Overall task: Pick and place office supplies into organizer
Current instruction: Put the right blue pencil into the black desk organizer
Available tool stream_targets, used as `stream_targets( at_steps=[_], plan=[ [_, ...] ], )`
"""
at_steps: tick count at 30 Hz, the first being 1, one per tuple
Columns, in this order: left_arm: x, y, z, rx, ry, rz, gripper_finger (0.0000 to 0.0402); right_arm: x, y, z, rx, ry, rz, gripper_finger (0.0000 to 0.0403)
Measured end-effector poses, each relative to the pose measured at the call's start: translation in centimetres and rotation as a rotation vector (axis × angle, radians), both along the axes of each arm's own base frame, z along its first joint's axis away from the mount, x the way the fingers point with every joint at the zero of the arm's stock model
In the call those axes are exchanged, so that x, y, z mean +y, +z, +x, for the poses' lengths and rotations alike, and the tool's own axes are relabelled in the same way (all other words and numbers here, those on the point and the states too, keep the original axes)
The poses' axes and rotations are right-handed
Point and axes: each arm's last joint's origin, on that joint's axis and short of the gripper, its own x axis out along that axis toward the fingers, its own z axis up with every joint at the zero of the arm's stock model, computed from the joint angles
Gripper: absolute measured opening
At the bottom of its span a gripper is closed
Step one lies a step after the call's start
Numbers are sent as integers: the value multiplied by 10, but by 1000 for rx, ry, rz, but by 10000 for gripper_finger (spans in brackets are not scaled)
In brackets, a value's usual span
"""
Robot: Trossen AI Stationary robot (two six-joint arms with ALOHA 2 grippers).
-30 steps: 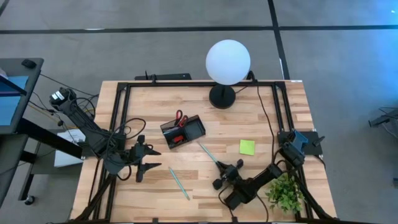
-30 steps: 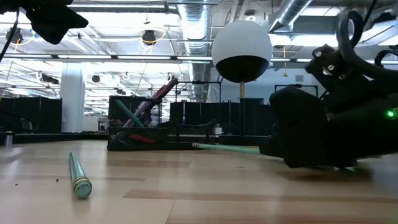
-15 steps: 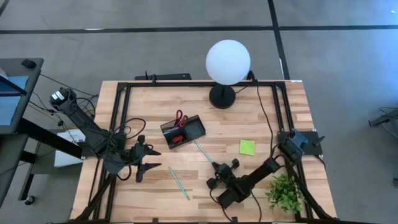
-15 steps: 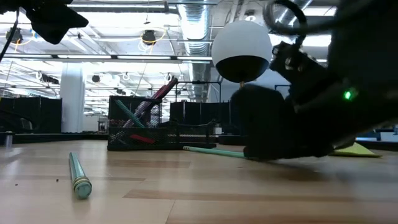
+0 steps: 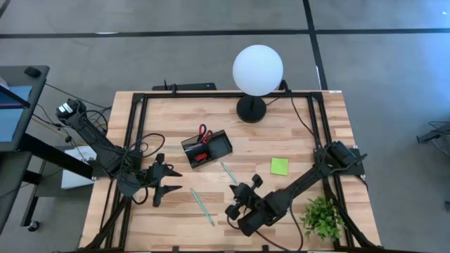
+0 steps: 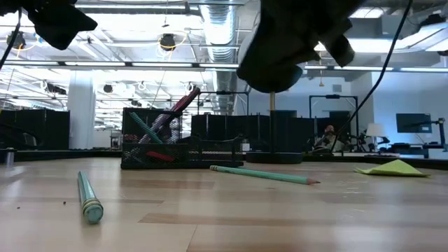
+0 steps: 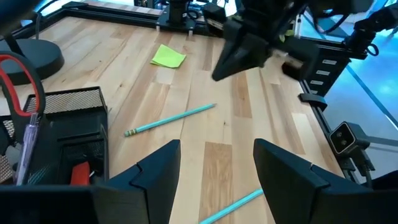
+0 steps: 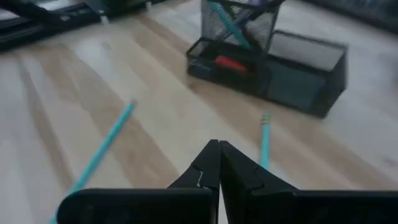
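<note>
The black mesh organizer (image 5: 207,149) is found near the middle of the wooden table (image 5: 169,112), with red-handled scissors (image 5: 204,133) standing in its taller cup and a small red item (image 7: 82,173) lying in a low compartment; a teal pen is also seen leaning inside the cup in the low view. Two teal pencils are left loose on the boards: one (image 5: 228,171) just beside the organizer on its right-arm side, the other (image 5: 202,206) nearer the front edge, between the two arms. A lime-green sticky pad (image 5: 279,166) is seen lying flat, well apart from the organizer, toward the right arm's base. The right gripper (image 5: 240,199) is held above the table close to the near end of the first pencil, its fingers (image 8: 219,163) pressed together with nothing between them. The left gripper (image 5: 171,180) is held off to the left side, its fingers (image 7: 155,167) partly open and empty. The step in hand is judged to be a pick of a loose pencil, not yet made, since both pencils lie free on the wood. For the next move, the right fingers would need to be parted, lined up across the pencil's shaft and lowered over it before a squeeze; the thin, round shaft is likely to roll if it is nudged off-centre.
</note>
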Motion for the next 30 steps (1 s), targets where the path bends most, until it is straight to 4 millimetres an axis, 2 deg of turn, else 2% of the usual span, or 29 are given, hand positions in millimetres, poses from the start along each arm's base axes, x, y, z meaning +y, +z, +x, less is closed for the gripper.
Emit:
stream_targets(
  at_steps=[3,6,12,19,26,30],
  plan=[
    [-1,0,0,9,-20,-6,199,-3,-10,1,17,-14,-72,1],
    [-1,-1,0,16,-31,-7,199,-1,-16,-1,1,-47,-72,1],
    [-1,-1,0,20,-39,-8,199,6,-18,-8,26,-55,84,9],
    [-1,-1,0,19,-35,-18,199,-5,-19,2,114,-40,247,73],
    [-1,-1,0,23,-33,-46,199,-20,-18,14,114,-34,224,142],
    [-1,-1,0,23,-31,-54,199,-18,-18,7,77,-94,140,161]
  ],
)
